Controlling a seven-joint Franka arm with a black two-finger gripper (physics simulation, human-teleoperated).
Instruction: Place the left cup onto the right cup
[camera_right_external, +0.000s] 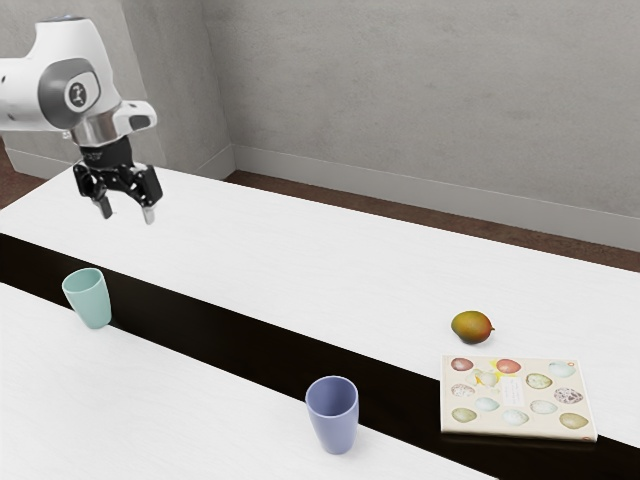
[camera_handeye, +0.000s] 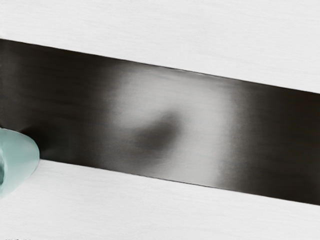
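A pale teal cup (camera_right_external: 88, 297) stands upright at the exterior view's left, on the near white part of the table beside the dark stripe. A blue-violet cup (camera_right_external: 332, 413) stands upright further toward the exterior view's right, near the front. My black gripper (camera_right_external: 124, 207) hangs open and empty in the air, well above and behind the teal cup. In the wrist view the teal cup (camera_handeye: 14, 159) shows at the picture's edge, off to one side of my hand, against the dark stripe (camera_handeye: 160, 125).
A mango (camera_right_external: 471, 325) lies on the far white part of the table at the exterior view's right. A flat card printed with eggs (camera_right_external: 516, 396) lies just in front of it. A dark stripe (camera_right_external: 230, 340) crosses the white table (camera_right_external: 300, 250).
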